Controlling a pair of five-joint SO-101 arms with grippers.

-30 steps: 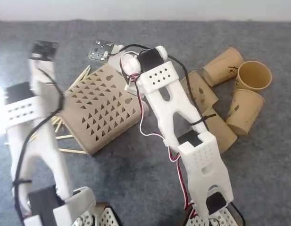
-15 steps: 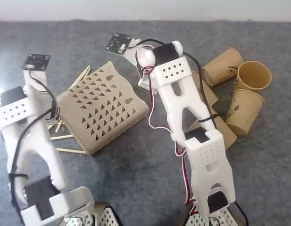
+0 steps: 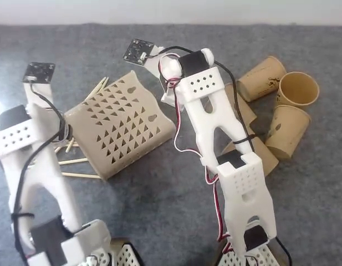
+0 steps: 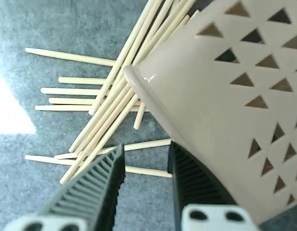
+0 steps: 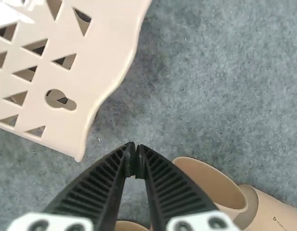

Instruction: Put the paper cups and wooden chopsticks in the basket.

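Chopsticks [image 4: 114, 103] scattered on the carpet [image 3: 159, 221], some running under the tipped-over basket [image 3: 121, 130]; none inside. Left gripper [image 4: 146, 150] hangs over them, jaws apart, empty, basket corner just beside it. Right gripper [image 5: 135, 150] pinched closed on nothing, between basket edge and nearest paper cup [image 5: 211, 184]. Remaining paper cups [image 3: 295, 88] lie farther off, away from the basket. Pale wall [image 3: 171, 11] behind.
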